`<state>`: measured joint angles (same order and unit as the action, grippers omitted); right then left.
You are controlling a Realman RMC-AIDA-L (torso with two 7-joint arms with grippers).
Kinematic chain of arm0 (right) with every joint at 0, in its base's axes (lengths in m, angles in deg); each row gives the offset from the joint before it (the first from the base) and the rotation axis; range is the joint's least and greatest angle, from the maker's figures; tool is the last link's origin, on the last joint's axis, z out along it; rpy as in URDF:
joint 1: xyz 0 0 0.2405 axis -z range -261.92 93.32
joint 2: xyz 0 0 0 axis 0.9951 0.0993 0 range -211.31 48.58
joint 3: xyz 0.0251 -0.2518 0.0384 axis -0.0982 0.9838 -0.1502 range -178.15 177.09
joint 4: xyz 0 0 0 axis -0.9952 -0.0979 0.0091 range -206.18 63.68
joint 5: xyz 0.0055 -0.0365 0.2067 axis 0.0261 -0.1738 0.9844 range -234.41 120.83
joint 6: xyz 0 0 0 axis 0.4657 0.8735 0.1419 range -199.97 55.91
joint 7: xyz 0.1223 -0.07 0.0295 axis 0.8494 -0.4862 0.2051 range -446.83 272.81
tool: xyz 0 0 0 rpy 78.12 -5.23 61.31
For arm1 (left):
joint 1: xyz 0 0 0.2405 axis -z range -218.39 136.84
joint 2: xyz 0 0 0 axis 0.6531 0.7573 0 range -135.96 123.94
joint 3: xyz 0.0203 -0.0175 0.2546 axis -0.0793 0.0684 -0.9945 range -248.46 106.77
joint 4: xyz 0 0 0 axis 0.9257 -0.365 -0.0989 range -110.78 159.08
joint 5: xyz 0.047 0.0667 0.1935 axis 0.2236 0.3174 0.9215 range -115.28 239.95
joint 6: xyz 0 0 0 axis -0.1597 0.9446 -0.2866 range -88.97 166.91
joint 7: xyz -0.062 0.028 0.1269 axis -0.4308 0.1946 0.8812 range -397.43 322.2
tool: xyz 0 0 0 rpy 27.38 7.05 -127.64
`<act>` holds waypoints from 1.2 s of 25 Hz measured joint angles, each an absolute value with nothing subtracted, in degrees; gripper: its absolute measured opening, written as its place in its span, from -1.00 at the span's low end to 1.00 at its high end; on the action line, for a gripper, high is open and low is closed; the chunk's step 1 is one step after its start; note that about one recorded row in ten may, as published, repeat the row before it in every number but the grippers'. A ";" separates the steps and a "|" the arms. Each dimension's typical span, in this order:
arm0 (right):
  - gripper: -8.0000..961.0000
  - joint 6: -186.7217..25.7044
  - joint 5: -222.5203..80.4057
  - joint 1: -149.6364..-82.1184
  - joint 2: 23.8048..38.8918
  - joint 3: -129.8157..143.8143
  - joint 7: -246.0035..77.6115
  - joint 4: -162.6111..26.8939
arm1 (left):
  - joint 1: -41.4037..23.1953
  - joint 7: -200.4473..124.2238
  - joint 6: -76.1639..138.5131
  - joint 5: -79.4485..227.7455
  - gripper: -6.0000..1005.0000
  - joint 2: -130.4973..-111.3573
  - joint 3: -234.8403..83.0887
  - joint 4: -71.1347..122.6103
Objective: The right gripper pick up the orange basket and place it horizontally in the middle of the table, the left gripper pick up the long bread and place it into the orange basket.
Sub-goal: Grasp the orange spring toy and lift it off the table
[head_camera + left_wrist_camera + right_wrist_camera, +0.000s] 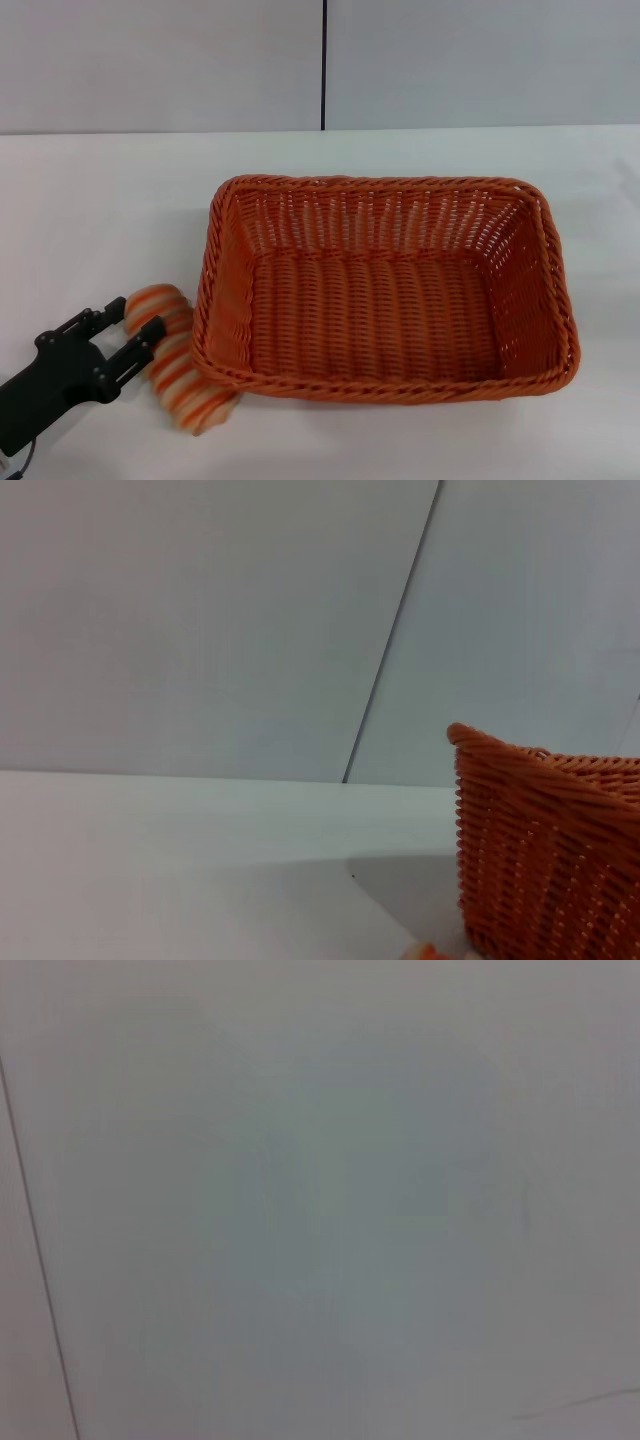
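White desk carried the basket centrally. Bread was seen touching its left wall, long axis along that wall; left end effector, fingers apart, was positioned just beside it.

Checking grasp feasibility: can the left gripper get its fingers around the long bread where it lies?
Probably yes. The left gripper is open right at the long bread, but the loaf lies tight against the orange basket, partly under its rim, so one finger has little room.
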<state>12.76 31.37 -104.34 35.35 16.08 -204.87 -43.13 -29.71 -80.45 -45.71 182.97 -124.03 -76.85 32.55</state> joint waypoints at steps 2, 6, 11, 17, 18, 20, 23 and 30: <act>0.20 12.77 31.37 -104.36 35.35 16.08 -204.94 -43.13 | -29.54 -80.45 -45.79 183.02 0.19 -123.98 -77.05 32.50; 0.20 12.78 31.41 -104.41 35.35 16.08 -205.00 -43.13 | -29.41 -80.47 -45.94 183.02 0.13 -123.96 -77.35 32.49; 0.20 12.79 31.48 -104.50 35.35 16.08 -205.02 -43.13 | -29.31 -80.54 -46.24 183.03 0.04 -123.96 -77.64 32.54; 0.20 12.79 31.48 -104.51 35.35 16.08 -205.04 -43.13 | -29.37 -80.62 -46.48 183.01 -0.06 -123.96 -77.61 32.48; 0.20 12.79 31.48 -104.51 35.35 16.08 -205.04 -43.13 | -29.37 -80.62 -46.48 183.01 -0.07 -123.96 -77.61 32.48; 0.20 12.79 31.48 -104.51 35.35 16.08 -205.04 -43.13 | -29.38 -80.63 -46.52 183.01 -0.10 -123.96 -77.61 32.48; 0.20 12.79 31.47 -104.51 35.35 16.08 -205.04 -43.13 | -29.40 -80.65 -46.55 183.00 -0.14 -123.96 -77.61 32.46; 0.20 12.79 31.45 -104.45 35.42 16.08 -205.33 -43.65 | -29.44 -80.68 -47.35 183.09 -0.28 -123.89 -77.70 32.54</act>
<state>12.79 31.45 -104.45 35.42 16.08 -205.33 -43.65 -29.44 -80.68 -47.35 183.09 -123.89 -77.70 32.54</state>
